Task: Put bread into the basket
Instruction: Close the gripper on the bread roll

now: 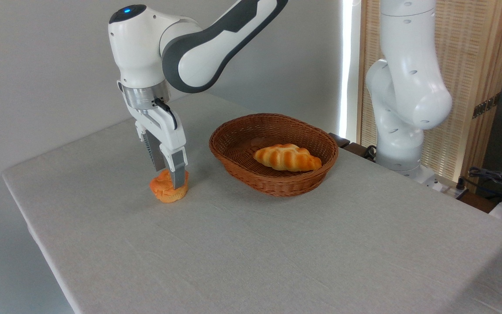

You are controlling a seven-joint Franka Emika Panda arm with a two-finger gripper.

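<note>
The gripper [169, 172] points straight down over the bread [168, 188], which sits on the table [251, 244] at the left, well clear of the basket [273, 152]. Its two fingers [179, 168] are set wide apart, about as wide as the bun's top, and they straddle it: the near finger comes down in front of the orange lumpy crown and its tip overlaps the right side of the bun, while the far finger drops behind the crown. The tips reach down to about the level where the crown meets the paler ridged base. From this angle I cannot tell whether the fingers are pressing on the bun or only standing around it. The bun rests upright on the cloth, its base on the table.

The basket lies to the right of the bun and a little farther back, oval and brown, with low woven sides. Inside it lies a roll [287, 157], golden and striped, stretched along the basket's near-right part and resting on its floor.

The arm [198, 48] reaches in from the upper right, its wrist bent down above the bun. The arm's white base column [403, 87] stands at the far right edge of the table.
</note>
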